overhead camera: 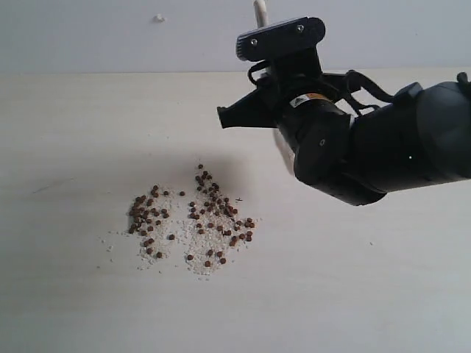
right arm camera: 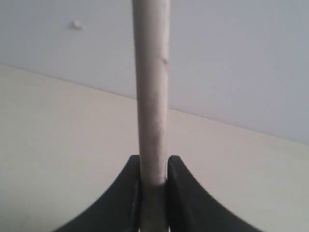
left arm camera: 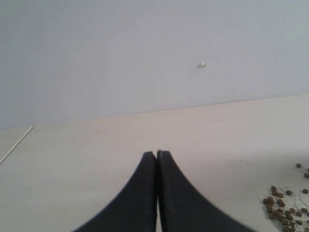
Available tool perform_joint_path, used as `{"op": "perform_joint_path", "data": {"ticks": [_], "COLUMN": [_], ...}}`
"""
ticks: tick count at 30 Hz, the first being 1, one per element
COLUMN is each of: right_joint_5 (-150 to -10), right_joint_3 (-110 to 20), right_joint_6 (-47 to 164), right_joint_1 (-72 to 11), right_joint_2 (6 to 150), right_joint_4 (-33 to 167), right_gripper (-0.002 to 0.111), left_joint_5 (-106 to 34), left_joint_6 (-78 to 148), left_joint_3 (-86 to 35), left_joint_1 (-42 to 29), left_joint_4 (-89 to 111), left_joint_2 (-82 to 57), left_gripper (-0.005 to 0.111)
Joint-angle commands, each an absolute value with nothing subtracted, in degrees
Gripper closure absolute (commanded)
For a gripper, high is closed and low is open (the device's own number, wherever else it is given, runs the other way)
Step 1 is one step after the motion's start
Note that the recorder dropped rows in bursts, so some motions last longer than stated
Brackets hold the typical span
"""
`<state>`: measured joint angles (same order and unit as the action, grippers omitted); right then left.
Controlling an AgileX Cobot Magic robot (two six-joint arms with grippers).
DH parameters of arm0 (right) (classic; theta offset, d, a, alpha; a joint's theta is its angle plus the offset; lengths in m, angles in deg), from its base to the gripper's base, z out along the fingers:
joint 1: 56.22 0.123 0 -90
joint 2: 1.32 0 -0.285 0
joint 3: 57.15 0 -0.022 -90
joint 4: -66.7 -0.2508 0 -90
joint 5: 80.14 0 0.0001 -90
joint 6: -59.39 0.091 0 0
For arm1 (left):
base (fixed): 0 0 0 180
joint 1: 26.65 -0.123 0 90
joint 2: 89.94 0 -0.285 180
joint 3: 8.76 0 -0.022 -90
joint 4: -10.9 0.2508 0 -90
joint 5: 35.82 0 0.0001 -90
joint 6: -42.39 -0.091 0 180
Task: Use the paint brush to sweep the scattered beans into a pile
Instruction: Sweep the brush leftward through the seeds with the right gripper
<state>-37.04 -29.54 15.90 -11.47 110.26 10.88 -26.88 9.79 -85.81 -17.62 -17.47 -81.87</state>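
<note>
The scattered beans (overhead camera: 193,219) lie in a loose patch on the pale table, tiny reddish-brown beans mixed with off-white crumbs, thicker at the left and in the middle. My right gripper (overhead camera: 262,104) hangs above and to the right of them, shut on the paint brush (right arm camera: 152,96), whose pale wooden handle stands up between the jaws. The handle's tip (overhead camera: 260,9) shows above the wrist. The ferrule and bristles are hidden by the arm. My left gripper (left arm camera: 157,153) is shut with nothing in it, high over bare table, with the patch's edge (left arm camera: 285,205) off to one side.
A grey wall stands behind the table with a small white mark (overhead camera: 159,18) on it. The table's edge (left arm camera: 17,142) shows in the left wrist view. The bulky black right arm (overhead camera: 397,147) covers the right side of the table.
</note>
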Motion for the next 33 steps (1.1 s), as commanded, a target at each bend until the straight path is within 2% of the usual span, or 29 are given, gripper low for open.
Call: {"op": "perform_joint_path", "data": {"ticks": [1,5,13,24,33], "right_joint_5": [-38.03,-40.65,-39.35,-43.81,-40.33], "right_joint_3": [-29.32,-29.32,-29.44,-29.53,-29.53], "right_joint_6": [-0.26,-13.27,-6.12,21.79,44.96], "right_joint_1": [-10.87,-8.1,-1.49,0.44,0.44], "right_joint_2": [109.53,110.14,114.9,117.84,117.84], "right_joint_4": [-2.81,-15.35,-14.37,-2.6,8.14], "right_gripper": [0.108,0.108,0.108,0.108,0.108], "left_joint_5": [-27.14,-27.14,-27.14,-27.14,-27.14], "left_joint_6": [9.79,9.79,9.79,9.79,9.79], "left_joint_3": [-85.98,-85.98,-85.98,-85.98,-85.98], "left_joint_1": [-17.25,-15.79,-15.04,-14.55,-14.55], "left_joint_4": [-17.58,-17.58,-17.58,-17.58,-17.58], "left_joint_2": [-82.16,-82.16,-82.16,-82.16,-82.16], "left_gripper": [0.107,0.107,0.107,0.107,0.107]}}
